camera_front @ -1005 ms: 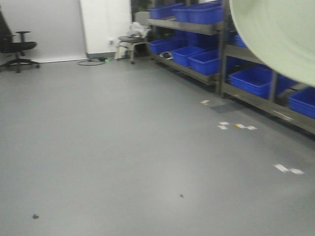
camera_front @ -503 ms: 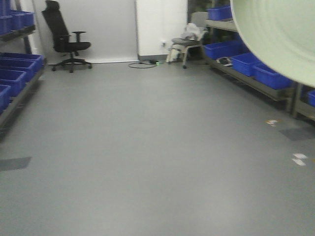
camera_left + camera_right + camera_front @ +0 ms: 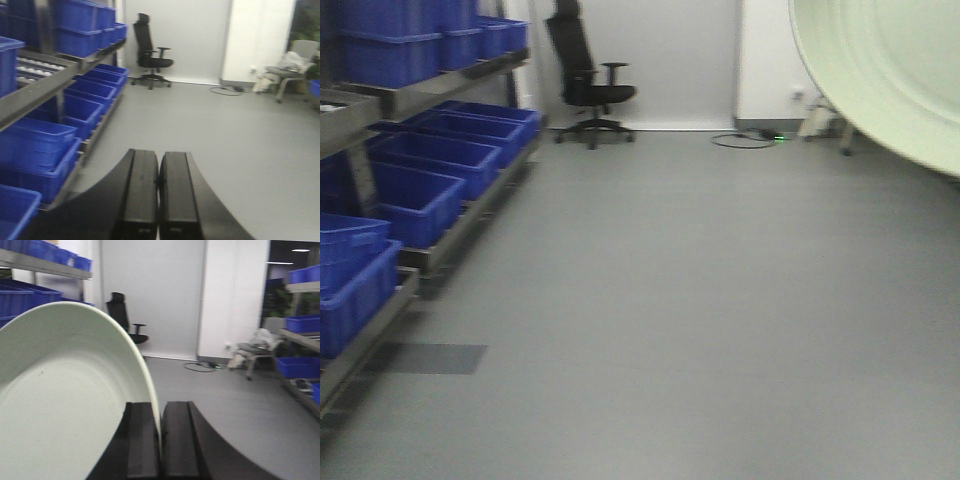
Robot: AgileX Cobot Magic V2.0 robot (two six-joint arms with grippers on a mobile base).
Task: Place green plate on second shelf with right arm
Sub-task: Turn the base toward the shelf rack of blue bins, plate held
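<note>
While the left arm reaches level along the aisle, the left pincer shows its two black fingers pressed flat together with nothing between them. On the left side of the room a metal shelving rack runs toward the far wall, and blue bins fill several of its tiers. Beyond the rack's far end a black office chair stands against the pale wall. Right of it a black cable lies looped on the grey floor, with a small green light beside it.

Farther right, the green plate is held up in the air, well apart from the rack. It stands nearly on edge, and its hollow face is turned toward the right wrist camera. The right pincer is pinching the plate's rim between its two black fingers, with the rest of the plate spreading out to the left of them. In the front view the plate fills the upper right corner. At the far right a grey chair carries a heap of cloth.
</note>
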